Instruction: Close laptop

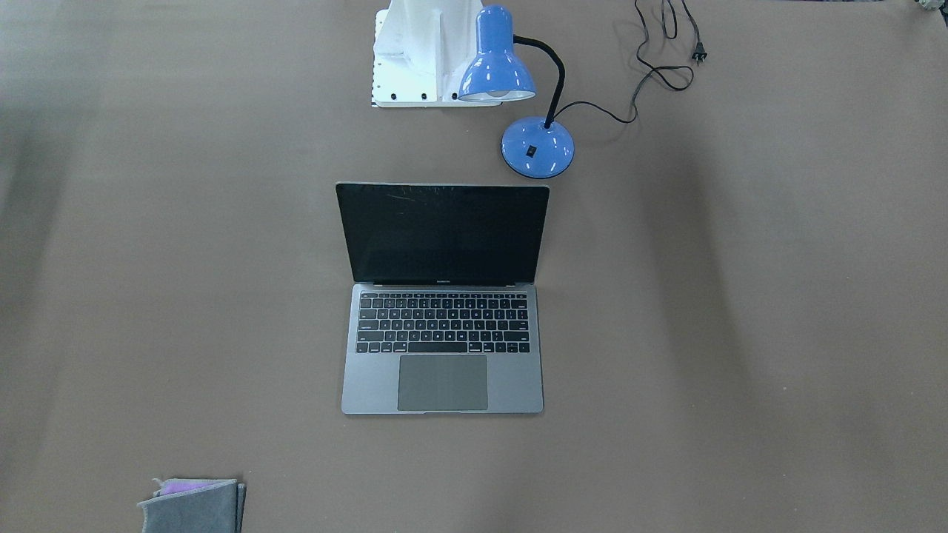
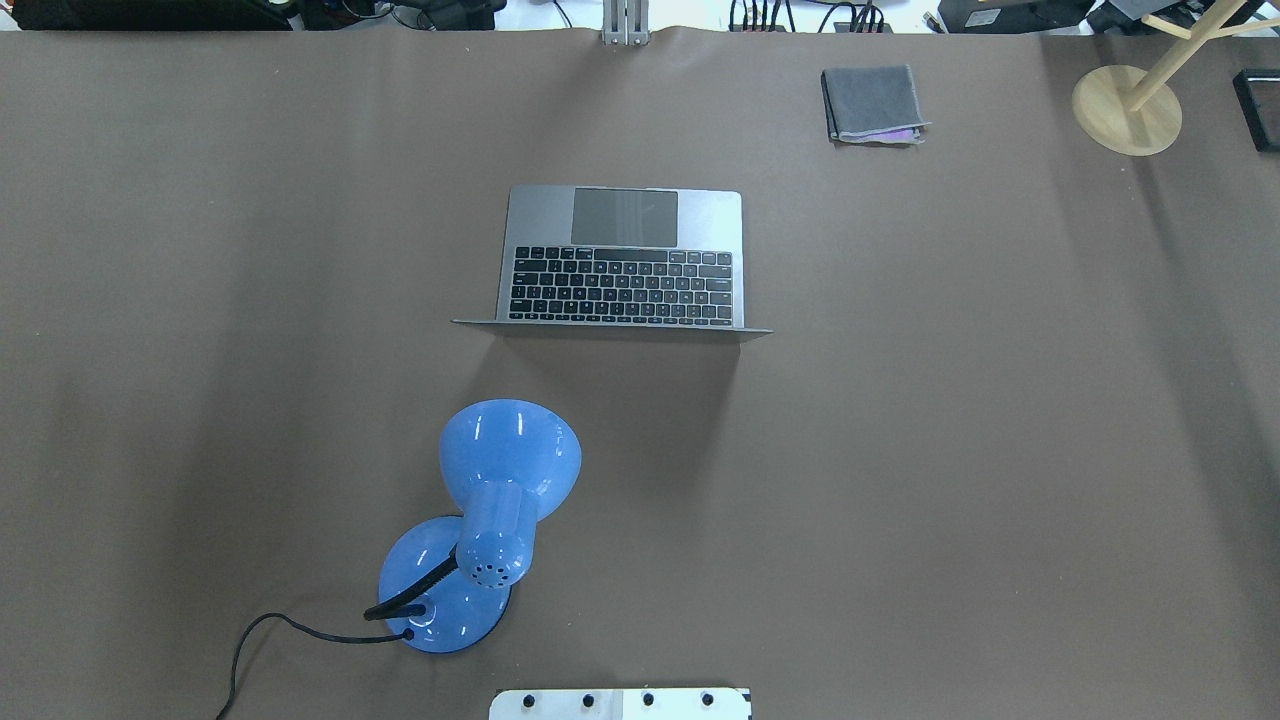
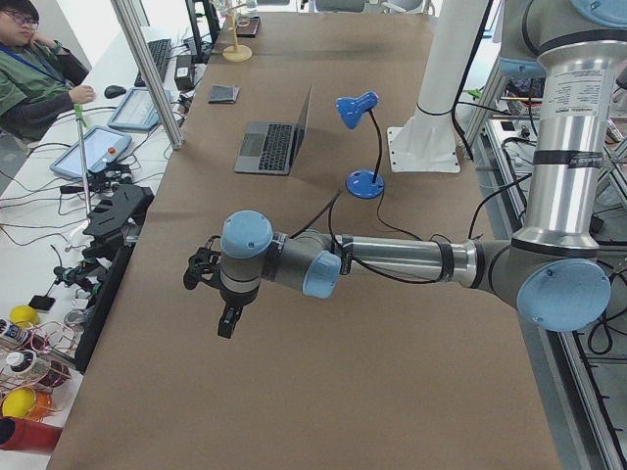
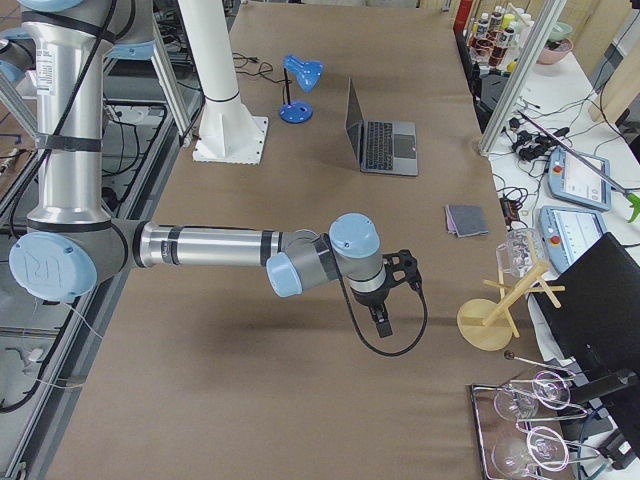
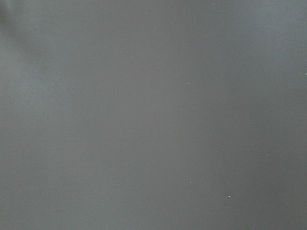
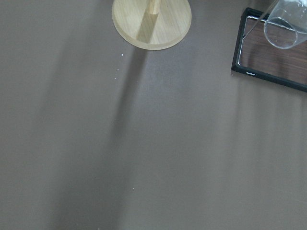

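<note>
The laptop stands open in the middle of the brown table, its black screen upright and facing away from the robot. It also shows in the overhead view, the left side view and the right side view. My left gripper hangs over the table's left end, far from the laptop. My right gripper hangs over the right end, also far from it. Both show only in the side views, so I cannot tell whether they are open or shut.
A blue desk lamp with a black cord stands between the robot base and the laptop's lid. A folded grey cloth lies at the far right. A wooden stand and a black tray with glasses are at the right end.
</note>
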`<state>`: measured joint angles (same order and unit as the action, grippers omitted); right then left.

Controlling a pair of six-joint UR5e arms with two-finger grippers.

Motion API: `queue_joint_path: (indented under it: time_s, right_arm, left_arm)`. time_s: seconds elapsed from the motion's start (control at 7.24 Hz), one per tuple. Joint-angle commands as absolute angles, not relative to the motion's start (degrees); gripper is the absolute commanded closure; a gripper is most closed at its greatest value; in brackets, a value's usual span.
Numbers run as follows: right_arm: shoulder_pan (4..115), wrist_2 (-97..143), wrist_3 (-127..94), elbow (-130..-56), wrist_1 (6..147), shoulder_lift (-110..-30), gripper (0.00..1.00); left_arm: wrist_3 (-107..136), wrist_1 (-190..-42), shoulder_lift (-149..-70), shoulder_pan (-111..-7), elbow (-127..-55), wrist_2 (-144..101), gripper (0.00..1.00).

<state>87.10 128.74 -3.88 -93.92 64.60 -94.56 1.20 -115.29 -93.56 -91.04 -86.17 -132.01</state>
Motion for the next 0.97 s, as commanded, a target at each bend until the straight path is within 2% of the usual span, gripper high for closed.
queue_joint_path:
  time_s: [0.0,0.41,0.55,0.83]
  right_arm:
    - [87.1,130.1,-6.6,-92.3,56.0,-95.4,0.00]
    - [87.1,131.3,-7.0,-91.9,47.0,-97.9,0.00]
    - [86.0,131.4,-7.1,-91.7,47.6,-95.5,0.00]
    - [85.9,136.5,-9.1,-91.8,46.7,-96.1,0.00]
  left_arm:
    - [1.1,-122.4,-94.7,-91.0,-83.0,-131.9,0.02]
    - [1.3,-122.6,-96.0,-91.0,-83.8,-132.2,0.02]
    - [1.1,-123.9,-96.1,-90.9,-83.8,-132.2,0.02]
    - [1.3,-129.8,-95.4,-89.6,-83.4,-132.7,0.02]
